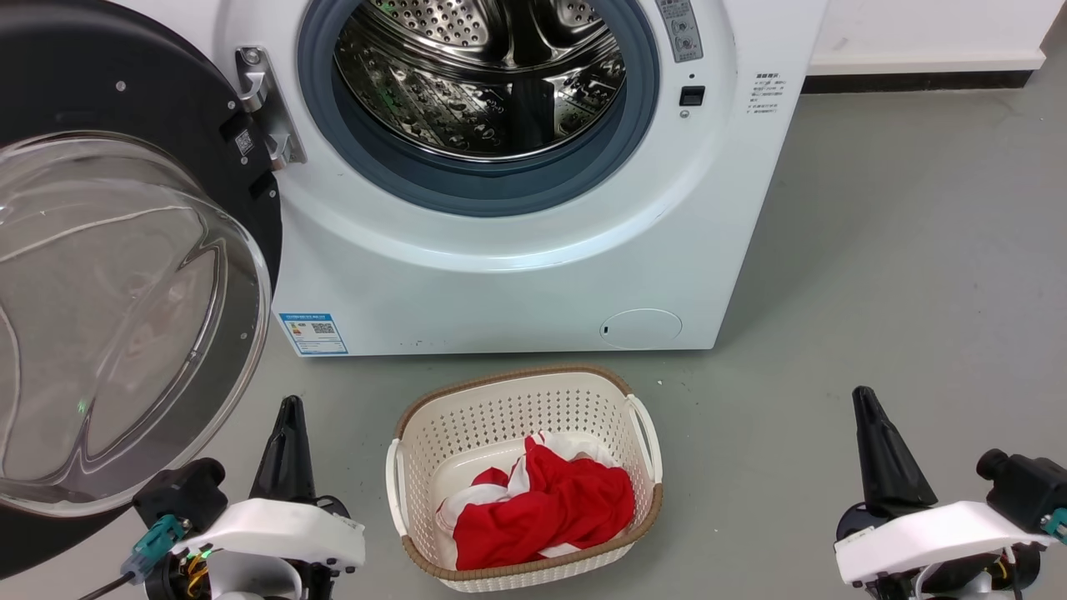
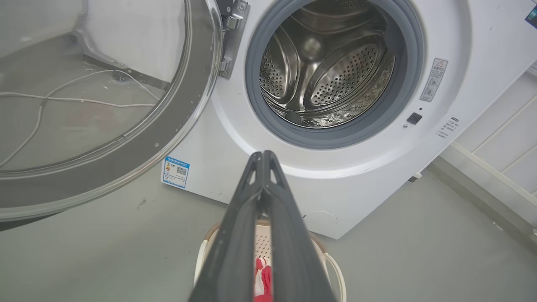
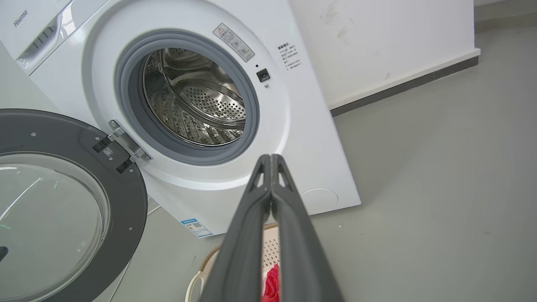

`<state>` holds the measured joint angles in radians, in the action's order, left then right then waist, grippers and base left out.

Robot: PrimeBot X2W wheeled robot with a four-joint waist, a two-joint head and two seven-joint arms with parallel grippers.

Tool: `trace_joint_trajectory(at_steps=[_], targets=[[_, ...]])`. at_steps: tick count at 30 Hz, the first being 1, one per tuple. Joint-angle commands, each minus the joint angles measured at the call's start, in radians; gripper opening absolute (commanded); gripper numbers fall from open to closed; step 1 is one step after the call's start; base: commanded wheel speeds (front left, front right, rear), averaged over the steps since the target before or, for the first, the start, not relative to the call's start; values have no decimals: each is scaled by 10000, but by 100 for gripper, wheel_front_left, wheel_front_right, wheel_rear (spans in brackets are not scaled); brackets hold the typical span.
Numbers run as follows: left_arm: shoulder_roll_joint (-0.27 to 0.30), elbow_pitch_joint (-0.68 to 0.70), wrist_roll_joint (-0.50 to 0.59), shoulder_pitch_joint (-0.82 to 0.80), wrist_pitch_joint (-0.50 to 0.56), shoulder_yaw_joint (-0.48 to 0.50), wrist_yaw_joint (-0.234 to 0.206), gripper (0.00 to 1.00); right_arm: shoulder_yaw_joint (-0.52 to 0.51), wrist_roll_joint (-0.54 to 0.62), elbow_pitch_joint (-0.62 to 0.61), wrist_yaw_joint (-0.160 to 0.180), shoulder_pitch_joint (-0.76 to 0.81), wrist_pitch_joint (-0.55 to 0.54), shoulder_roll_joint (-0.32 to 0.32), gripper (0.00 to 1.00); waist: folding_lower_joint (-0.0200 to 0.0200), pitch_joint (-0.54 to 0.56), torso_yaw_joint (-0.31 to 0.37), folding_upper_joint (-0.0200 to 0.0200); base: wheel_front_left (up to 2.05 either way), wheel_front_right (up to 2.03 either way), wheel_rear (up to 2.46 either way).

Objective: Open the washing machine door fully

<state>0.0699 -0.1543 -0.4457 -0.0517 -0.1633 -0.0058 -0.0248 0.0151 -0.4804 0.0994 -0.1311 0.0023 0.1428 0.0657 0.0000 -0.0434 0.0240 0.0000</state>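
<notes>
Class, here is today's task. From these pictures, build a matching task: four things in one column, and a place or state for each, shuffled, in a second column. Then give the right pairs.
Things
1. washing machine door
2. basket
3. left gripper
4. blue label

Places or states
A. shut, holding nothing
B. low on the front of the washing machine
C. standing open on its hinge
D. on the floor, with red and white cloth inside

Pairs: 1-C, 2-D, 3-A, 4-B
</notes>
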Motion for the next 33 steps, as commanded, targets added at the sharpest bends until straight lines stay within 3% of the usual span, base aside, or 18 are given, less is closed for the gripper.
trace_joint_trajectory(at_steps=[1,33], targets=[[9,100,-368,-268,57,63,82,0,-21,-421,-84,1,-263,-44,93,0,0,4,-3,0,0,0,0],[-73,-304,-5083,-436,1191,541,706,0,-259,-5221,528,2,-628,-864,215,0,0,127,-76,0,0,0,0]])
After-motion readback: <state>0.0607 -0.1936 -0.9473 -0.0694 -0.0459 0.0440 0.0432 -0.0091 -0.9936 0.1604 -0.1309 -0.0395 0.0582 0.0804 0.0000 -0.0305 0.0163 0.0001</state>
